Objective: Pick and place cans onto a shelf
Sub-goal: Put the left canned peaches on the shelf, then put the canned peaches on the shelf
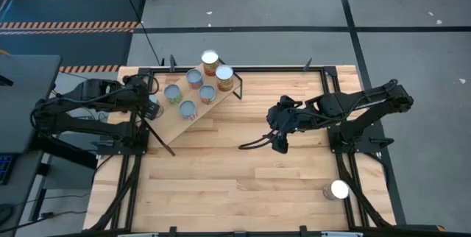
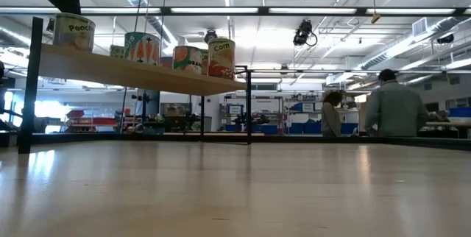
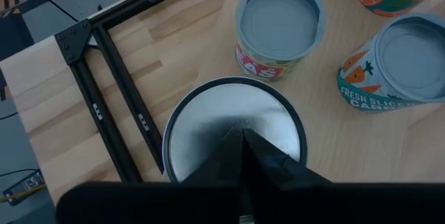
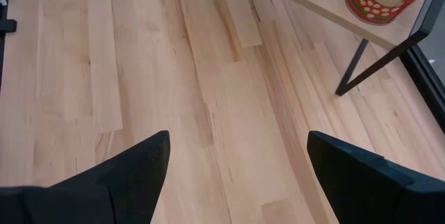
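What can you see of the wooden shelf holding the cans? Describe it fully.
The shelf is a light-wood rectangular plank on thin black metal legs, standing raised above the table at its far left, set at an angle to the table's edges. Several cans stand upright on it. The left claw hangs over its left end.

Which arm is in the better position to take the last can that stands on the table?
Right. The one can off the shelf stands at the table's near right corner, on the right arm's side. The right gripper hangs open over the table's middle. The left gripper is shut above a can at the shelf's left end.
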